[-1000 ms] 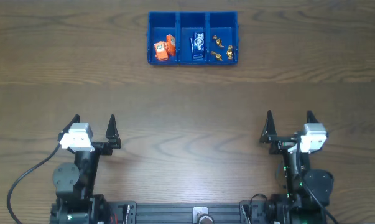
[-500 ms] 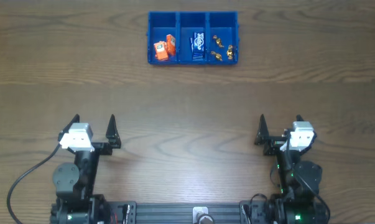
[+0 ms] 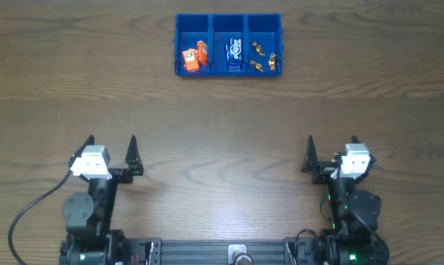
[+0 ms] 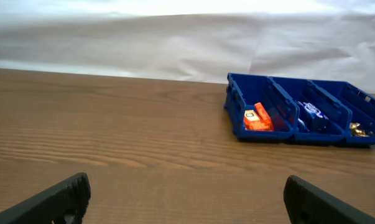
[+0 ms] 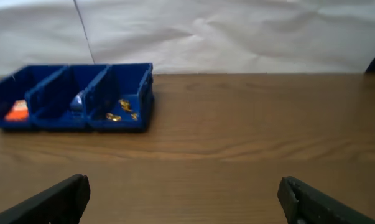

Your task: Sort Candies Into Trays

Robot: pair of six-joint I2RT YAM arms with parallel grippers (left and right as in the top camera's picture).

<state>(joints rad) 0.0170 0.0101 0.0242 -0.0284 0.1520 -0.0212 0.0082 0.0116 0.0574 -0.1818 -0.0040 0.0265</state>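
A blue tray (image 3: pixel 229 20) with three compartments stands at the far middle of the wooden table. Orange candies (image 3: pixel 194 56) lie in its left compartment, blue-wrapped candies (image 3: pixel 233 54) in the middle one, gold candies (image 3: pixel 263 58) in the right one. The wrist views show the same tray (image 4: pixel 280 134) (image 5: pixel 122 124) far off, with the orange candies (image 4: pixel 257 118) and gold candies (image 5: pixel 120 111) inside. My left gripper (image 3: pixel 111 149) rests near its base at the near left, open and empty. At the near right my right gripper (image 3: pixel 330 149) is likewise open with nothing between its fingers.
The brown wooden table (image 3: pixel 222 118) stretches bare between the grippers and the tray. A white backdrop (image 4: pixel 175 37) rises behind the table's far edge. A black cable (image 3: pixel 30 210) loops by the left arm's base.
The right gripper has shifted slightly to the left and settled near its base. The left arm and the tray's contents are unchanged.
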